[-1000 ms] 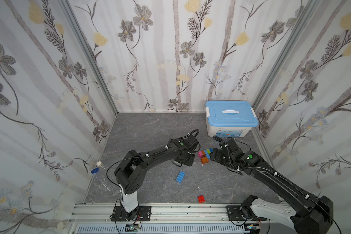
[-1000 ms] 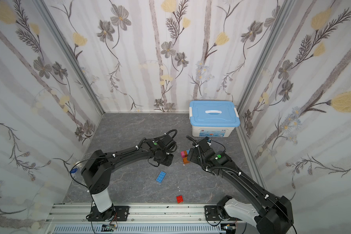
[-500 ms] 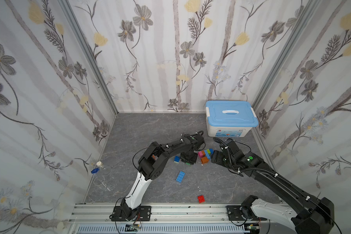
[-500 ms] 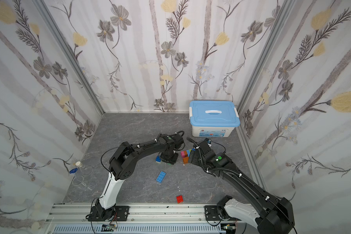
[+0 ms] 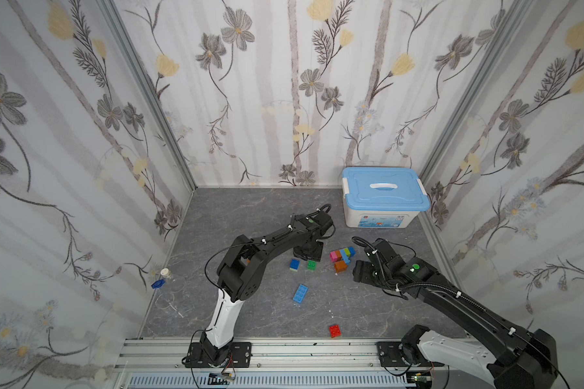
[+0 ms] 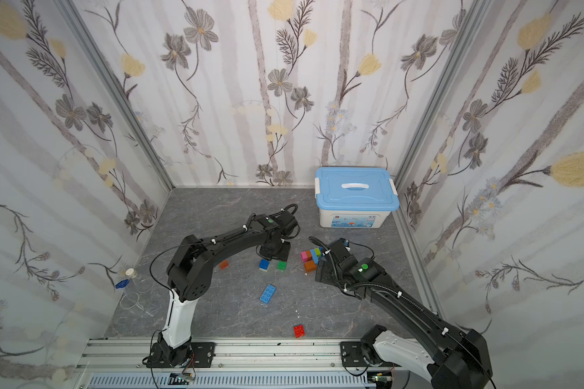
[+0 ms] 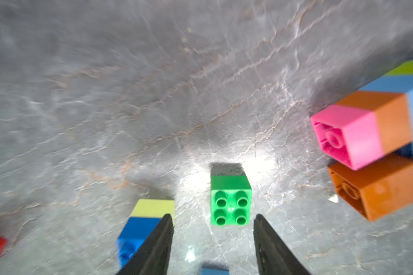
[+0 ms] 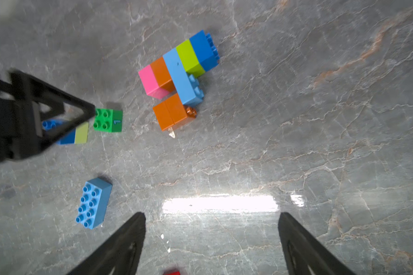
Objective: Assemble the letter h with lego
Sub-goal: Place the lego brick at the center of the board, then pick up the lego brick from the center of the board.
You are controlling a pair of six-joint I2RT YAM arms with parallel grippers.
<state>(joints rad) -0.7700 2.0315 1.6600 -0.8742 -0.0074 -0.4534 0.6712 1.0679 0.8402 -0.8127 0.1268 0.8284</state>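
Note:
A joined lego cluster point(image 5: 342, 257) of pink, orange, light-blue, lime and blue bricks lies on the grey floor; the right wrist view shows the cluster point(image 8: 177, 76) too. A loose green brick point(image 7: 230, 202) sits studs-up just ahead of my left gripper point(image 7: 213, 217), which is open and empty. A blue-and-lime brick point(image 5: 294, 264) lies beside one left finger. My right gripper point(image 8: 211, 214) is open and empty, hanging just right of the cluster in both top views. Elsewhere lie a long light-blue brick point(image 5: 300, 293), a red brick point(image 5: 334, 330) and an orange brick point(image 6: 223, 264).
A white storage box with a light-blue lid point(image 5: 383, 202) stands in the back right corner. Flowered walls close in three sides. A small blue cap point(image 5: 156, 284) and a white piece lie by the left wall. A metal rail point(image 5: 284, 350) runs along the front.
My left gripper has opened, and the green brick now lies free before its fingertips beside the blue-and-lime brick. The left elbow has swung right. My right gripper has drawn back slightly.

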